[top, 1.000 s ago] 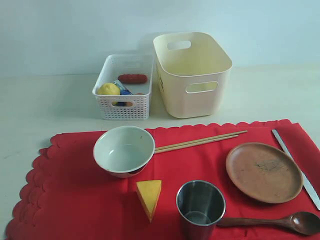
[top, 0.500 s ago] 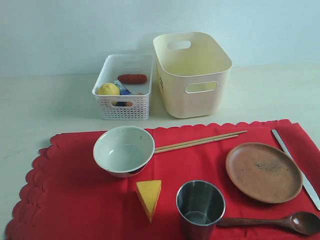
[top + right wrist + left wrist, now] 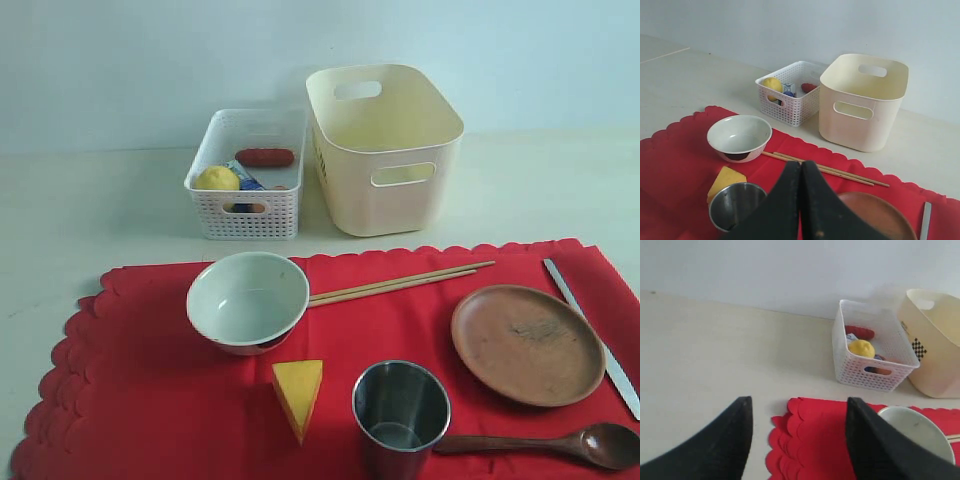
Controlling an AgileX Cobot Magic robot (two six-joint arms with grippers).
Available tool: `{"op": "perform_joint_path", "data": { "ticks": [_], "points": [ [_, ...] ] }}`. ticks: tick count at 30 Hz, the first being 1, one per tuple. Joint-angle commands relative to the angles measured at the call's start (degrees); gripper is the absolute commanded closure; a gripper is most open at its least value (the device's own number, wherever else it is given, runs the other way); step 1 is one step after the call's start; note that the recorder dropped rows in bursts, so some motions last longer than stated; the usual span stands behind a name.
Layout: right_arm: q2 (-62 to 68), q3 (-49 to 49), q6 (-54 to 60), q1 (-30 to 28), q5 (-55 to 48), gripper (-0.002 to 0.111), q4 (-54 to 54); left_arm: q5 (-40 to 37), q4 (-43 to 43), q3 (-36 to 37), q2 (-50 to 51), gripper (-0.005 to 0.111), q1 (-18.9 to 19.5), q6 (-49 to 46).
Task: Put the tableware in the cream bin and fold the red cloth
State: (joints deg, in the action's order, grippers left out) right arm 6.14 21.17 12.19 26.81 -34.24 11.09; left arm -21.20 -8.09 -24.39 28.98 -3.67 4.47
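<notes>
Ext. view: we see the cloth (image 3: 150, 400) spread flat on the table (image 3: 100, 210). On it, the bowl (image 3: 248, 300) sits at the L. The chopsticks (image 3: 400, 282) start just R of the bowl and run toward the far R. The plate (image 3: 527, 343) is at the R, w/ the knife (image 3: 590, 330) just beside it along the cloth's R edge. The cup (image 3: 401, 412) stands upright at the near edge, and the spoon (image 3: 560, 443) lies just R of it. The cheese (image 3: 298, 392) lies btwn bowl and cup. Behind the cloth and apart from it stands the bin (image 3: 385, 150), upright. The basket (image 3: 245, 215) is just L of the bin, w/ lemon (image 3: 217, 179) and sausage (image 3: 265, 157) inside.

L wrist view: we find the L gripper (image 3: 799, 405) hanging over the table and the cloth's scalloped corner, tilted fwd. Its dark fingers (image 3: 735, 440) are spread apart and released, gripping nothing. The bowl shows past one finger, partly hidden by it. The bin is well beyond.

R wrist view: the R gripper (image 3: 801, 167) hangs above the cloth w/ its fingers clenched tip to tip, holding nothing. The cup and plate lie near, on either side. The chopsticks are just ahead of the tips, and the bin is well ahead.
</notes>
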Motion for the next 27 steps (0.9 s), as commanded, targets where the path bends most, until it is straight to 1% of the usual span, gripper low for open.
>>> {"op": "perform_joint_path", "data": {
  "ticks": [1, 5, 7, 8, 10, 11, 13, 14, 16, 18, 20, 22, 24, 27],
  "points": [
    [-0.3, -0.2, 0.2, -0.1, 0.8, 0.108, 0.5, -3.7, -12.8, 0.4, 3.1, 0.052, -0.3, -12.4],
    [-0.3, -0.2, 0.2, -0.1, 0.8, 0.108, 0.7, -9.1, -30.6, 0.4, 7.8, 0.052, -0.3, -33.9],
    [-0.3, -0.2, 0.2, -0.1, 0.8, 0.108, 0.7, -12.9, -37.4, 0.3, 10.9, 0.052, -0.3, -41.5],
    [-0.3, -0.2, 0.2, -0.1, 0.8, 0.108, 0.7, -16.5, -40.7, -0.2, 13.8, 0.052, -0.3, -44.3],
    [-0.3, -0.2, 0.2, -0.1, 0.8, 0.108, 0.7, -20.8, -42.0, -1.8, 18.4, 0.052, -0.6, -46.1],
    [-0.3, -0.2, 0.2, -0.1, 0.8, 0.108, 0.7, -21.5, -42.0, -2.4, 20.1, 0.052, -1.3, -46.4],
    [-0.3, -0.2, 0.2, -0.1, 0.8, 0.108, 0.7, -21.7, -42.0, -3.2, 23.8, 0.052, -5.9, -49.3],
    [-0.3, -0.2, 0.2, -0.1, 0.8, 0.108, 0.7, -21.2, -41.3, -3.4, 25.6, 0.052, -8.5, -49.6],
    [-0.3, -0.2, 0.2, -0.1, 0.8, 0.108, 0.7, -19.4, -40.3, -3.5, 28.0, 0.052, -11.8, -49.4],
    [-0.3, -0.2, 0.2, -0.1, 0.8, 0.108, 0.7, -17.3, -39.9, -3.5, 31.5, 0.052, -16.7, -48.7],
    [-0.3, -0.2, 0.2, -0.1, 0.8, 0.108, 0.7, -15.0, -38.6, -3.6, 35.2, 0.052, -21.8, -46.4],
    [-0.3, -0.2, 0.2, -0.1, 0.8, 0.108, 0.7, -12.5, -34.1, -3.7, 39.6, 0.052, -25.9, -42.0],
    [-0.3, -0.2, 0.2, -0.1, 0.8, 0.108, 0.7, -12.4, -28.5, -5.5, 44.1, 0.052, -29.4, -36.0],
    [-0.3, -0.2, 0.2, -0.1, 0.8, 0.108, 0.9, -11.3, -24.9, -7.7, 48.3, 0.052, -33.1, -31.6]
  ]
}}
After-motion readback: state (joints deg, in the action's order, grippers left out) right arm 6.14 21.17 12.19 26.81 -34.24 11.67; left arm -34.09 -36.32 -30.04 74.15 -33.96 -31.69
